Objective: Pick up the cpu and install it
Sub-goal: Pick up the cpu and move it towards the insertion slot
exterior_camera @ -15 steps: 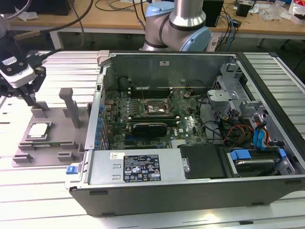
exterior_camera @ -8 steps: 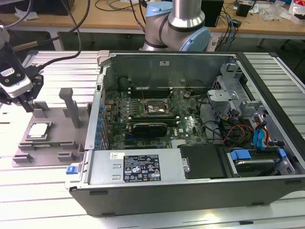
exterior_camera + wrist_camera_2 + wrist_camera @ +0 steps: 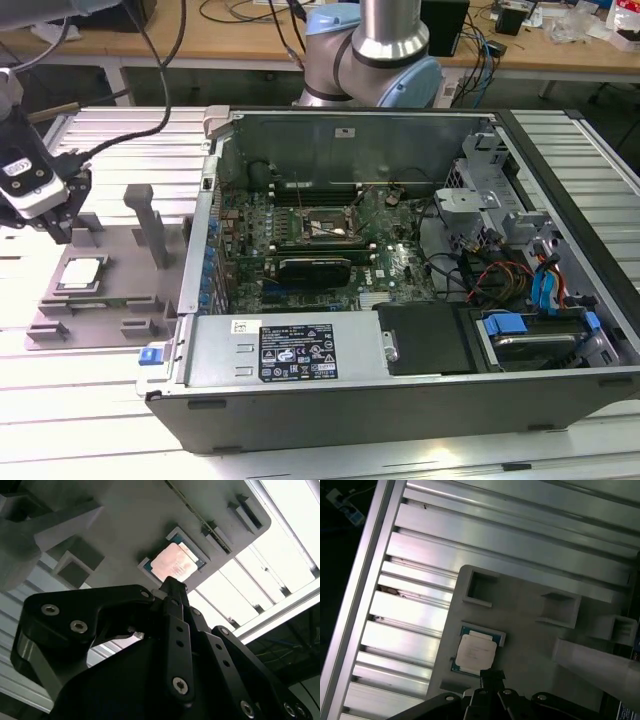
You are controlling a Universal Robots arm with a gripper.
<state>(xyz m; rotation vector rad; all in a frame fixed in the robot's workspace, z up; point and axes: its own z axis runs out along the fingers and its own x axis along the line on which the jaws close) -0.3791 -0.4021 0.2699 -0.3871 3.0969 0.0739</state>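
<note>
The cpu [image 3: 80,272] [image 3: 173,561] [image 3: 476,650], a small square chip with a pale metal top, lies flat in a recess of the grey tray [image 3: 112,300] at the exterior view's left. My gripper [image 3: 62,230] [image 3: 172,583] [image 3: 492,674] hangs just above the tray beside the chip and does not touch it. Its black fingertips meet in a single point, so it is shut with nothing in it. The black socket frame [image 3: 325,225] lies on the motherboard inside the open computer case.
Upright grey posts [image 3: 150,222] rise from the tray close to the gripper. The open case [image 3: 400,390] has a tall metal wall [image 3: 200,250] facing the tray. Cables, drive bays and a dark card [image 3: 315,268] crowd the inside. The table is ribbed aluminium [image 3: 420,610].
</note>
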